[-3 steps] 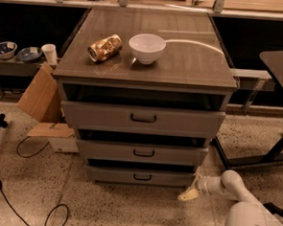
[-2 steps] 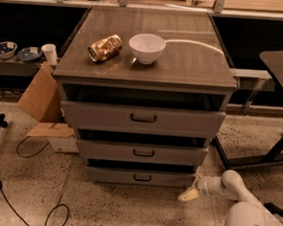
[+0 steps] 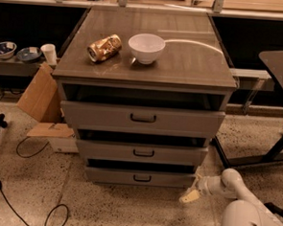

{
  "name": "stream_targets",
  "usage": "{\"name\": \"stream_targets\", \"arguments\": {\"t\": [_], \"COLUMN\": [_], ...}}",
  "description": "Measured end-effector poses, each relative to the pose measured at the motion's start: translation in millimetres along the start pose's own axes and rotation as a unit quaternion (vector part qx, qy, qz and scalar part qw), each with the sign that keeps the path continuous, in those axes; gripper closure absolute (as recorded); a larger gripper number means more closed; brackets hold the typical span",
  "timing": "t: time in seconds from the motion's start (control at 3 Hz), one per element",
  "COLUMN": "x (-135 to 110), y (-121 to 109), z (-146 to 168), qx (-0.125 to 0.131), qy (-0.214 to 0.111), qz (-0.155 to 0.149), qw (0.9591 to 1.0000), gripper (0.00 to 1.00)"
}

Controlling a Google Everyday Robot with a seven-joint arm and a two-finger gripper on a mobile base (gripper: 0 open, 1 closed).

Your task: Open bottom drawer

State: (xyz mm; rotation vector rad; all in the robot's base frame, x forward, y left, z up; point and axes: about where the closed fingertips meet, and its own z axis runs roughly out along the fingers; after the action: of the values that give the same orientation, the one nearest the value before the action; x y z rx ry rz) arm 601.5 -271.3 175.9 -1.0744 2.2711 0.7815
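Note:
The bottom drawer (image 3: 140, 177) is the lowest grey front of the cabinet, near the floor, with a small black bar handle (image 3: 142, 178). A dark gap shows above its front. My gripper (image 3: 190, 196) hangs low over the floor, just right of and in front of the drawer's right corner, apart from the handle. My white arm (image 3: 233, 187) reaches in from the lower right.
The middle drawer (image 3: 143, 152) and top drawer (image 3: 142, 118) sit above. A white bowl (image 3: 146, 48) and a crushed can (image 3: 104, 47) rest on the cabinet top (image 3: 192, 65). A cardboard box (image 3: 37, 96) and cables (image 3: 33, 149) lie on the left, a table leg (image 3: 254, 160) on the right.

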Motion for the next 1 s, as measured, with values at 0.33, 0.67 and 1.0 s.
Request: {"name": "stream_targets", "arguments": {"t": [0.33, 0.67, 1.0], "x": [3.7, 6.9, 8.4], "y": [2.6, 6.6, 5.0], "z": [0.3, -0.6, -2.6], "qx": [-0.011, -0.024, -0.024], "qy": [0.014, 0.03, 0.03], "qz": [-0.004, -0.009, -0.009], "qw": [0.9998, 0.9992, 0.9992], "gripper": [0.0, 0.0, 0.0]}}
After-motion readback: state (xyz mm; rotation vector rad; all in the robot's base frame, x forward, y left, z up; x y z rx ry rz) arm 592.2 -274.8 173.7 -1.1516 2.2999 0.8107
